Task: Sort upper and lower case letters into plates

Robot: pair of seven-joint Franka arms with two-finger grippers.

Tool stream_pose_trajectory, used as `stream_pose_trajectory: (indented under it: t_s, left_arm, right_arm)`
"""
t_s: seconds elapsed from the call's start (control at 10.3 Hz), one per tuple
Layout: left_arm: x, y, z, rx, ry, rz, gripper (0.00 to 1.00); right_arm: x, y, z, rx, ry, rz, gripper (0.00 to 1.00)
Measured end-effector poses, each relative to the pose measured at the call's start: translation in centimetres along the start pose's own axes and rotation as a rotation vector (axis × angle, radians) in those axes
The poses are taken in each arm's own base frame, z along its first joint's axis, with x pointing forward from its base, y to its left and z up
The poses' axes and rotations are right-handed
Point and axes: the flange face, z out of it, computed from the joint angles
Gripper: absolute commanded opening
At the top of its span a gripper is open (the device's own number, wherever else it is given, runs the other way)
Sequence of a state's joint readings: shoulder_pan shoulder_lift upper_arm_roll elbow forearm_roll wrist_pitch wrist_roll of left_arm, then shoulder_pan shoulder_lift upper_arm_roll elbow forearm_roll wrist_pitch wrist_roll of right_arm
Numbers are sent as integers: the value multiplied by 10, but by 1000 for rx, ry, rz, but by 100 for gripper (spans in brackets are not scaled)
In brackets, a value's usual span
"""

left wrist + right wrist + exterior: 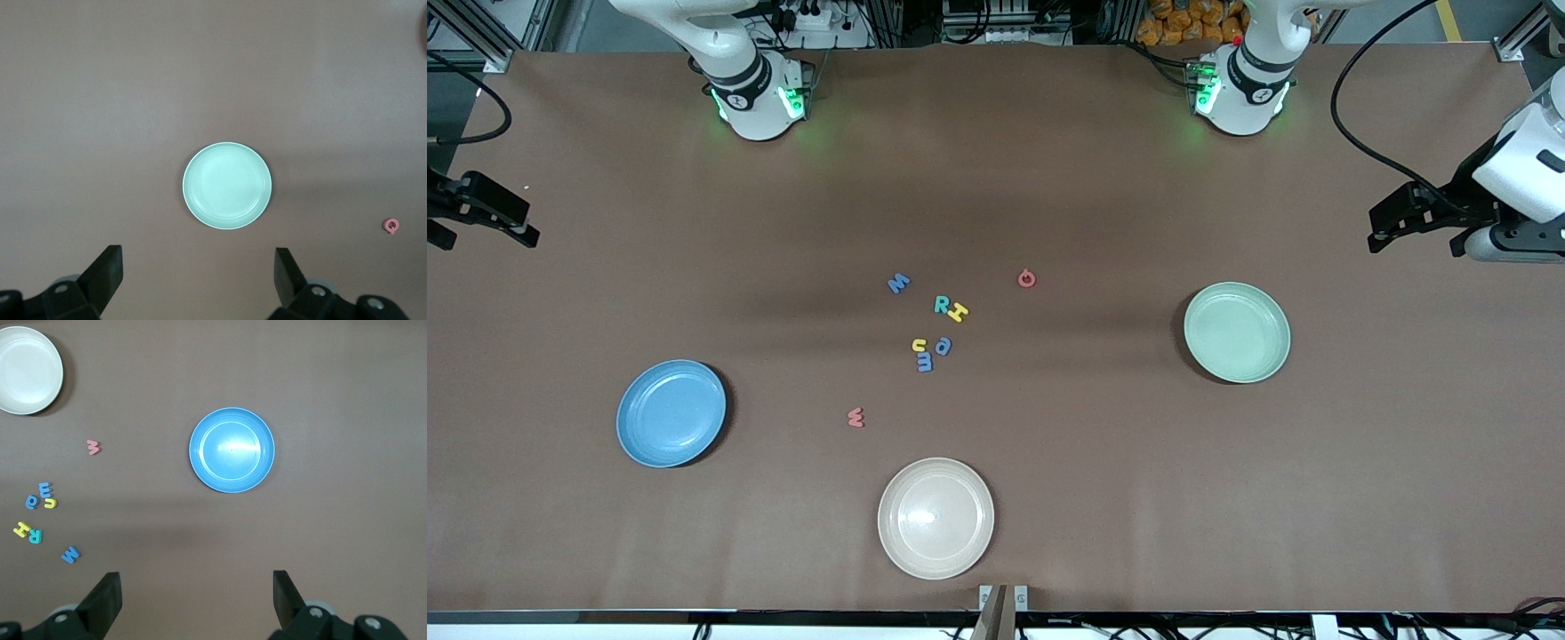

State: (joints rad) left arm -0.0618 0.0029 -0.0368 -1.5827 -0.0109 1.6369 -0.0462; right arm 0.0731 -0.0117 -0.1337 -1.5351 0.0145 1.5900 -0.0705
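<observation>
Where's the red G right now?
The red G lies alone on the table, between the letter cluster's yellow H and the mint green plate, slightly farther from the front camera than both.

Matte brown table covering (pixel 605 222), smooth with faint creases. Blue plate (pixel 671 413), mint plate (pixel 1237 332) matte; cream plate (pixel 935 518) faintly glossy. Foam-like letters (pixel 934 329).

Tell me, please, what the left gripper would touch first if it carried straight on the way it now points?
Probably the mint green plate, or the bare table just beside it. The left gripper is open and points down at the table, with the plate lying empty near the middle of its wrist view; the exact landing spot is uncertain.
</observation>
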Motion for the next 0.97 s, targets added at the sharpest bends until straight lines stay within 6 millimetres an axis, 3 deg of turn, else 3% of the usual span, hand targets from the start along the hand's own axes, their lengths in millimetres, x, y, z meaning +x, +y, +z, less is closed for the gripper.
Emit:
stream_pose_trajectory:
  t_s: [0.58,0.78,0.97]
  left_arm:
    - [-5,6,4,1,-39,11,100]
    - [-13,44,13,5,-96,49,100]
    - [-22,118,38,12,-145,96,100]
  right_arm:
    - [-7,5,-8,2,-3,10,100]
    - [-8,5,0,3,-28,9,100]
    - [-3,1,19,6,-60,3,100]
